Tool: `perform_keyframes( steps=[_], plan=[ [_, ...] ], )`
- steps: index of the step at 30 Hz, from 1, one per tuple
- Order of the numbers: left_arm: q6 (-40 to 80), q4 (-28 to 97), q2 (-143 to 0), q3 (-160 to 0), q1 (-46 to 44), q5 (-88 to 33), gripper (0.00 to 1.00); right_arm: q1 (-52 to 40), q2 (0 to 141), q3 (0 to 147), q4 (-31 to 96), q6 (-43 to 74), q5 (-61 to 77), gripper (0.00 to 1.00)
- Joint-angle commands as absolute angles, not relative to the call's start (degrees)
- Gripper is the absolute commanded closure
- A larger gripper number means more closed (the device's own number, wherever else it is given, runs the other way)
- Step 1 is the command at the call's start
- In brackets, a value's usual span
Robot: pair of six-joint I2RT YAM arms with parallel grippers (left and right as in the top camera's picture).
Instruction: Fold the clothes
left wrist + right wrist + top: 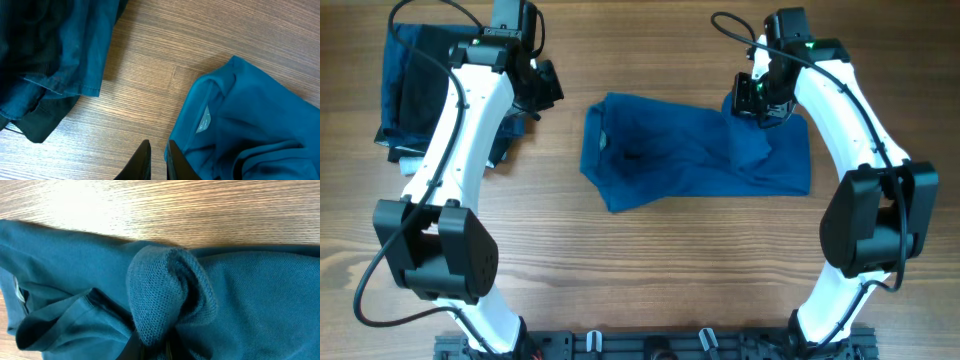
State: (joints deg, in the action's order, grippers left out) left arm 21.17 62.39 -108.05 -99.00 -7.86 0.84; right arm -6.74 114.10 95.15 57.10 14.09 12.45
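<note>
polo shirt [690,155] lies mid-tabletop [650,270]. its 2 o'clock corner is pinched by the right gripper [760,103]; the bunched fold is resolved only in the right wrist view. left gripper [157,161] is closed, empty; neck label [204,120] is seen in the left wrist view.

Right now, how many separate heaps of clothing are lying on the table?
2. The blue polo shirt lies in the middle. A dark pile sits at the far left corner, partly under the left arm; it may hold more than one garment.
</note>
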Motion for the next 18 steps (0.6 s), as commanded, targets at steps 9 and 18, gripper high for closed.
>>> perform_keyframes(
  steps=[9,18],
  plan=[
    [21.47,62.43,-107.68,-99.44,-7.44,1.61,0.88,-8.43,114.21,94.89,58.08,15.2,13.61,0.94],
    [21.47,62.41,-107.68,-99.44,-7.44,1.63,0.88,-11.09,114.21,93.82,57.89,17.12,13.87,0.71]
  ],
)
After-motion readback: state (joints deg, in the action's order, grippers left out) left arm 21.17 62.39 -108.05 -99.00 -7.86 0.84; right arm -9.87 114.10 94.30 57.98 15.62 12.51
